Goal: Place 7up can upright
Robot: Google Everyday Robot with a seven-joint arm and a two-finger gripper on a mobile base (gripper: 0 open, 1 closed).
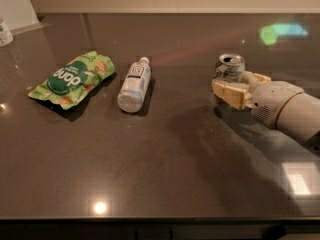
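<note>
The 7up can (231,65) is a small silver can with its pull-tab top facing up. It is upright at the right of the dark table (165,174), held between the cream fingers of my gripper (226,80). The gripper reaches in from the right on a pale grey arm (285,109) and is shut on the can's lower body. The can's bottom is hidden by the near finger (232,93), so I cannot tell whether it touches the table.
A clear plastic water bottle (134,84) lies on its side left of centre. A green snack bag (72,79) lies further left. A small white container (5,33) stands at the far left edge.
</note>
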